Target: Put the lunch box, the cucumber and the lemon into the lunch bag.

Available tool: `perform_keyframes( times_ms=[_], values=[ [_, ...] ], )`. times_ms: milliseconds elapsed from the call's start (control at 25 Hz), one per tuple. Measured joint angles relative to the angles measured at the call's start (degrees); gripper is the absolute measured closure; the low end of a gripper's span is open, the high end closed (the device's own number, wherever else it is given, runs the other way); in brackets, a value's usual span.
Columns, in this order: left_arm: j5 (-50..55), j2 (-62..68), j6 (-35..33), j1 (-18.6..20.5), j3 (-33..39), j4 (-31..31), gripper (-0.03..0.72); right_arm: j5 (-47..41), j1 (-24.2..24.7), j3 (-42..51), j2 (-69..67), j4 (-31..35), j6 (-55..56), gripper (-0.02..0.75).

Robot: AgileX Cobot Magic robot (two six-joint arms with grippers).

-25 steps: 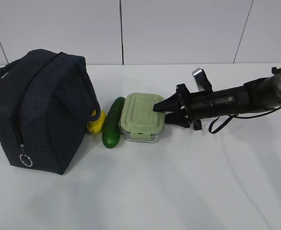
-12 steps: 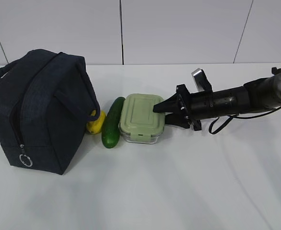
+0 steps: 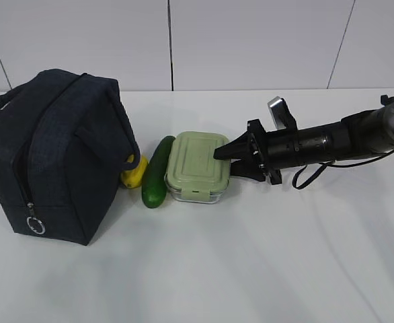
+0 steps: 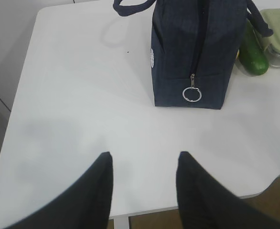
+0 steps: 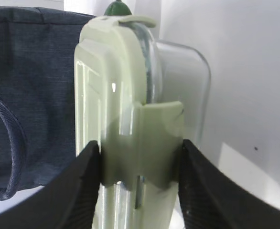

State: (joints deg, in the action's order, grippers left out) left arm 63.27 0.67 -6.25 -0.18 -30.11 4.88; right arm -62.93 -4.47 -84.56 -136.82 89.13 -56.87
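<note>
White bench (image 3: 251,269) against pale wall panels; 4 objects lined up on it, exterior view.

Far left: lunch bag (image 3: 46,155), dark navy, upright, zipper run closed, ring pull (image 3: 35,226) hanging low at its near end. 2 loop handles, 1 draped down the right side. Left wrist view shows the same bag (image 4: 188,52) from the zipper end, well ahead of the left claw (image 4: 145,164); its 2 dark fingers stand spread over bare bench, holding nothing.

Just right of the bag: lemon (image 3: 135,171), yellow, partly hidden behind the handle, touching or nearly touching the bag.

Next: cucumber (image 3: 156,173), dark green, lying beside the lemon and against the left side of the lunch box (image 3: 198,167).

Lunch box sits flat on the bench, pale green lid on, clear base.

Right: right arm reaches in low and horizontal. Right claw (image 3: 229,160) pinches the lunch box's right end; right wrist view shows 1 finger (image 5: 80,186) on the lid, the other under the base, at the clip (image 5: 142,143).
</note>
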Motion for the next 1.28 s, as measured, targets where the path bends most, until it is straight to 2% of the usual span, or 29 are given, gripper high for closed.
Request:
perform_keyframes(
  times_ms=[880,1080,1280],
  values=[
    [0.0,0.0,0.0,0.0,-0.1,-0.21,0.39,-0.72,0.24,0.0,-0.1,3.15,-0.04,0.386],
    [0.0,2.72,0.0,0.0,-3.31,-0.21,0.39,-0.72,0.24,0.0,-0.1,4.18,-0.04,0.387],
    [-2.75,11.68,0.0,0.0,-7.74,-0.21,0.39,-0.72,0.24,0.0,-0.1,4.21,0.28,0.386]
  ],
)
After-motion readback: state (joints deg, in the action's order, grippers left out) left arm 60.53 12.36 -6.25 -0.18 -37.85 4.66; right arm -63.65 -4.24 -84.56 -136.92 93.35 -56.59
